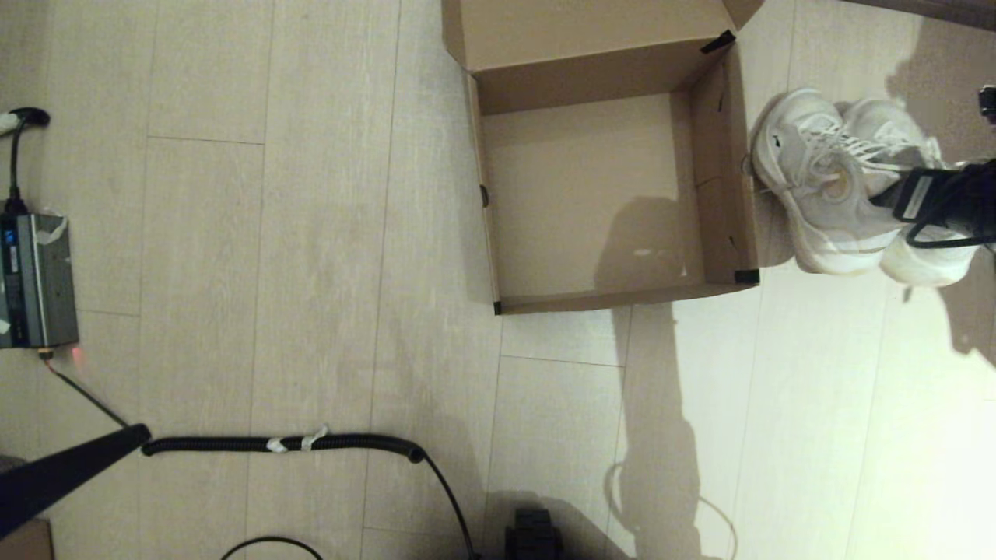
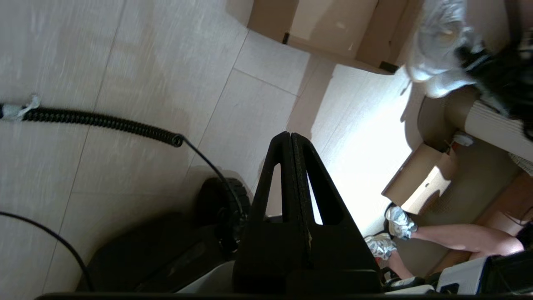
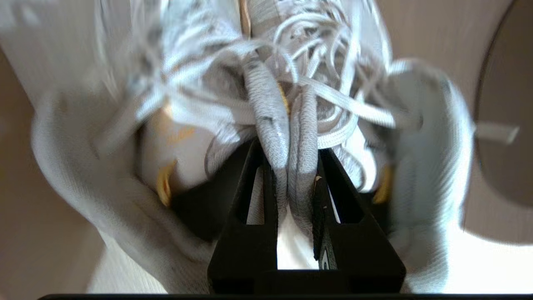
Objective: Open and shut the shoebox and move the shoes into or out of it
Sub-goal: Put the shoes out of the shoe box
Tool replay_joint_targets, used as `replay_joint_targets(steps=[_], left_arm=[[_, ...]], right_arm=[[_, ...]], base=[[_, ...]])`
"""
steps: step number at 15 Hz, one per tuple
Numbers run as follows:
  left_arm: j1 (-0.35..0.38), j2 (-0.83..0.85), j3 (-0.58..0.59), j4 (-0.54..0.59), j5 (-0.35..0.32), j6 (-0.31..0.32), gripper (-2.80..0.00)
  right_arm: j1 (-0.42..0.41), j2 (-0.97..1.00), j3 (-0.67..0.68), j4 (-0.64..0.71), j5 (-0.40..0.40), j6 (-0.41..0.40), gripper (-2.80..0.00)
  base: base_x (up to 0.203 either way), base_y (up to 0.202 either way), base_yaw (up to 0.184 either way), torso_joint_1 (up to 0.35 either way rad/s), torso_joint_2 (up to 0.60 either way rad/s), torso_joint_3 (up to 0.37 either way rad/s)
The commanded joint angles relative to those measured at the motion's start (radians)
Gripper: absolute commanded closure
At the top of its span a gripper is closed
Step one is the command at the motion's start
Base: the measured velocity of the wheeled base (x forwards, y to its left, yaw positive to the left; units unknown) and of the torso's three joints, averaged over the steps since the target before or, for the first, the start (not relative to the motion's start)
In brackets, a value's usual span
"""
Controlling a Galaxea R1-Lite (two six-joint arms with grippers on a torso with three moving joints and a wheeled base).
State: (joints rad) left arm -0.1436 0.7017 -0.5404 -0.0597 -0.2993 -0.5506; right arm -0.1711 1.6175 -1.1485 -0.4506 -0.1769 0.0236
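Note:
The brown cardboard shoebox (image 1: pixel 724 179) stands open on the floor with its lid flap folded back, and its inside is bare. The pair of white and grey sneakers (image 1: pixel 825 171) sits just right of the box's right wall, toes pointing away from me. My right gripper (image 1: pixel 875 198) reaches in from the right and is shut on the two inner collars pressed together (image 3: pixel 290 154). Whether the shoes rest on the floor or hang above it, I cannot tell. My left gripper (image 1: pixel 144 435) is parked low at the front left, shut on nothing (image 2: pixel 290 135).
A grey power unit (image 1: pixel 35 280) lies at the left edge. A coiled black cable (image 1: pixel 280 443) runs across the front floor to my base (image 1: pixel 533 537). In the left wrist view, a person's legs in sneakers (image 2: pixel 399 221) and another cardboard box (image 2: pixel 420 179) are off to the right.

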Motion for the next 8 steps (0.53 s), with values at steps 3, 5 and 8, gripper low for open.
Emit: replay_joint_targets(steps=[3,5,8], left_arm=[[-0.001,0.036,-0.028,-0.002,-0.008,-0.003,0.0],[-0.003,0.068,-0.046,-0.001,-0.012,-0.003,0.0],[-0.017,0.12,-0.097,0.006,-0.015,-0.003,0.0]], right_arm=[[0.001,0.018,0.053,0.0,0.011,-0.005,-2.8],[0.001,0.012,0.067,-0.001,0.01,-0.005,-2.8],[0.011,-0.04,0.078,-0.001,0.062,0.0,-2.8]], base=[[0.0,0.0,0.0,0.0,0.0,0.0],[0.0,0.0,0.0,0.0,0.0,0.0],[0.0,0.0,0.0,0.0,0.0,0.0]])
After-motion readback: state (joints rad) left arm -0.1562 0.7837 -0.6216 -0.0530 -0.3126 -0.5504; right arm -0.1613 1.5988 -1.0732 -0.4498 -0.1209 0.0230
